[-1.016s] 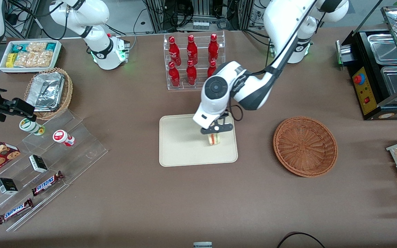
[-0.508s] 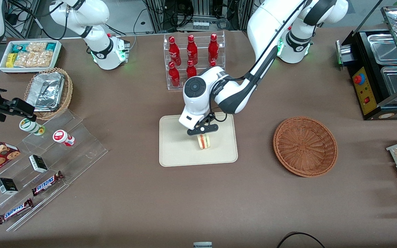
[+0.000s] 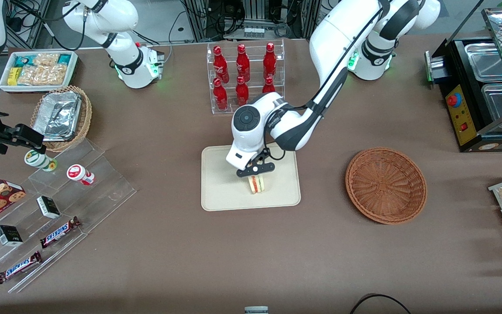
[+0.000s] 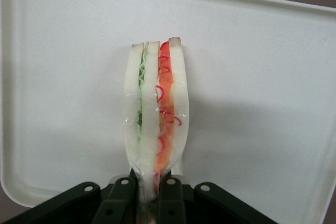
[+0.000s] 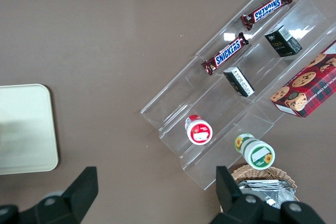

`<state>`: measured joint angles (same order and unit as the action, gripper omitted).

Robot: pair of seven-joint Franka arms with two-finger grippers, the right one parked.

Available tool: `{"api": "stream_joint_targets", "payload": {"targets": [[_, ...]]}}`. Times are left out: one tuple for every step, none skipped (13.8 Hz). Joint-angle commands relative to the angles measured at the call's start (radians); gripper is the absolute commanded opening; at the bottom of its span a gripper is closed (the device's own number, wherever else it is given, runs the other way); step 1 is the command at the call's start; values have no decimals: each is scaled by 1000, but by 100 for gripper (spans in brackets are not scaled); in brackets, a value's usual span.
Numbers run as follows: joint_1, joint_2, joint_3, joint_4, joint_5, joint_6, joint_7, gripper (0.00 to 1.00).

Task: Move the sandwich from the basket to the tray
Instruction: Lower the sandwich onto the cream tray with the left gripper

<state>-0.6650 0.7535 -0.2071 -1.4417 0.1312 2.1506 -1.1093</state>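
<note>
— Where is the sandwich from your pincer?

— Directly under it. My pincer is clamped on one narrow end of the wedge, and the rest of the sandwich runs straight away from my fingertips, its long axis in line with my reach. The cut edge faces my wrist camera, green layer on one side, red on the other, bread outside both.

— And the tray?

— Below the sandwich. In the wrist view the cream surface of the tray fills everything around the wedge, rim showing along the edges, so the drop spot is already beneath me. From the front, the sandwich sits over the part of the tray nearer that camera, toward its middle, well inside the rim.

— Is it touching down?

— I cannot tell for sure. It looks close to the surface or just on it, standing up on its edge, not lying flat.

— The basket?

— Well off to the side of my pincer, roughly level with it front to back, with nothing in it that I can see. It plays no part in the next move.

— So what does the move turn on?

— I judge it turns on the wedge hanging straight below my grip with the tray under it. Opening should leave it on the tray, though a wedge standing on its thin edge may tip over once I let go.
</note>
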Motion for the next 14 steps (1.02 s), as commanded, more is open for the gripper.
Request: {"api": "stream_joint_targets", "payload": {"targets": [[-22, 39, 9, 55, 21, -2, -46, 0], [-22, 49, 8, 67, 21, -2, -46, 0], [-21, 52, 8, 72, 19, -2, -46, 45], [-22, 52, 8, 72, 21, -2, -44, 99], [-22, 50, 9, 72, 21, -2, -43, 100], [-21, 46, 9, 72, 21, -5, -41, 100], [-19, 37, 8, 73, 19, -12, -38, 100], [-18, 24, 9, 76, 19, -29, -32, 100], [-13, 9, 8, 76, 19, -53, -26, 100], [-9, -5, 8, 78, 16, -70, -24, 100], [-7, -22, 8, 86, 13, -86, -12, 100], [-7, -31, 8, 93, 13, -113, 14, 100], [-7, -49, 8, 98, 10, -141, 40, 100], [-1, -66, 8, 98, 4, -165, 61, 100]]}}
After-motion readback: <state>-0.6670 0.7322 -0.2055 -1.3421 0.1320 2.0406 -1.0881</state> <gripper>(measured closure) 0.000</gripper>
